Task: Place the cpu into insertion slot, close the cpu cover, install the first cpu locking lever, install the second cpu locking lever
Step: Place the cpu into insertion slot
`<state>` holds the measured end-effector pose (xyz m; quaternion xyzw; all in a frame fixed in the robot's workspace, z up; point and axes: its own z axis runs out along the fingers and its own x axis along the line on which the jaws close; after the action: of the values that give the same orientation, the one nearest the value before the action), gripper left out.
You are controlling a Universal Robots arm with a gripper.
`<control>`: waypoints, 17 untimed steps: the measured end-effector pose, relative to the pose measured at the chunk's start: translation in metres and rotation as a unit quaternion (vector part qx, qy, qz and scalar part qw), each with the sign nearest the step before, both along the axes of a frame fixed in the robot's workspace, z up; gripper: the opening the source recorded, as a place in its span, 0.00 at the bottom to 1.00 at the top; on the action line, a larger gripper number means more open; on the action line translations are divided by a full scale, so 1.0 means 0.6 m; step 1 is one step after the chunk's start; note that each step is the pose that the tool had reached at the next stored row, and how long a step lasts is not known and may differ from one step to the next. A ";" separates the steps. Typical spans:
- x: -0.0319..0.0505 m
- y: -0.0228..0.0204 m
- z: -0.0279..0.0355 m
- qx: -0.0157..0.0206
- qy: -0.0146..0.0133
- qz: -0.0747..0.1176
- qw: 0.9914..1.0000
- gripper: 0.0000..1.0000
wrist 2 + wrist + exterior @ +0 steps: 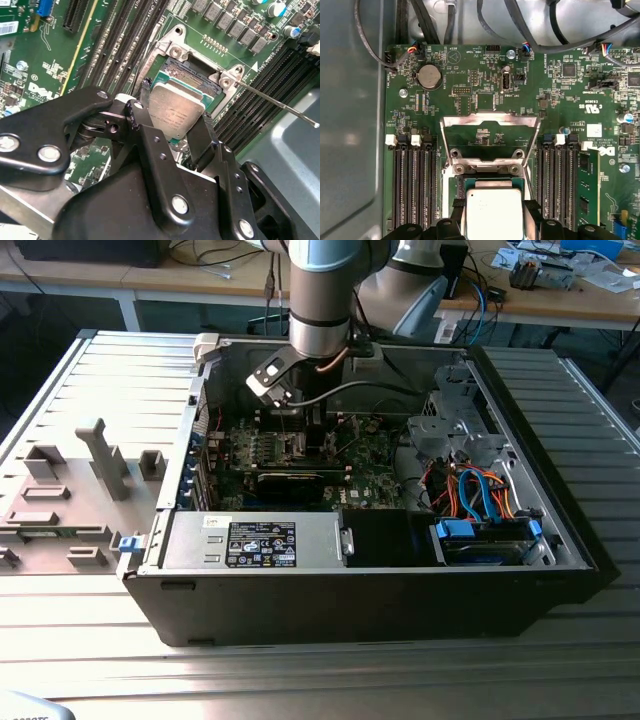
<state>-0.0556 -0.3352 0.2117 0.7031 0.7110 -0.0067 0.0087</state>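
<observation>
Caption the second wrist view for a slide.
Hand grips the cpu over the open insertion slot.

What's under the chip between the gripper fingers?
The open socket: its dark contact field shows beyond the chip. The rest is hidden beneath the chip and the gripper.

Dull, brushed silvery metal atop the cpu (493, 212); bright, reflective metal on the cpu cover (490, 119); matt black, smooth, with shiny screw heads (180, 204), on the hand (176, 119); glossy green on the motherboard (470, 65); ribbed, satin grey metal for the desk (300, 680).
</observation>
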 end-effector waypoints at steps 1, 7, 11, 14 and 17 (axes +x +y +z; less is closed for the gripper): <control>-0.001 0.0010 -0.002 0.000 0.000 0.000 1.000 0.54; -0.006 0.0066 -0.012 0.000 0.000 -0.001 1.000 0.54; -0.007 0.0079 -0.016 0.000 0.000 -0.002 1.000 0.54; -0.007 0.0089 -0.020 0.000 0.000 -0.002 1.000 0.54; -0.007 0.0091 -0.023 0.000 0.000 -0.002 1.000 0.54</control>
<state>-0.0597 -0.3298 0.1982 0.7048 0.7093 -0.0069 0.0087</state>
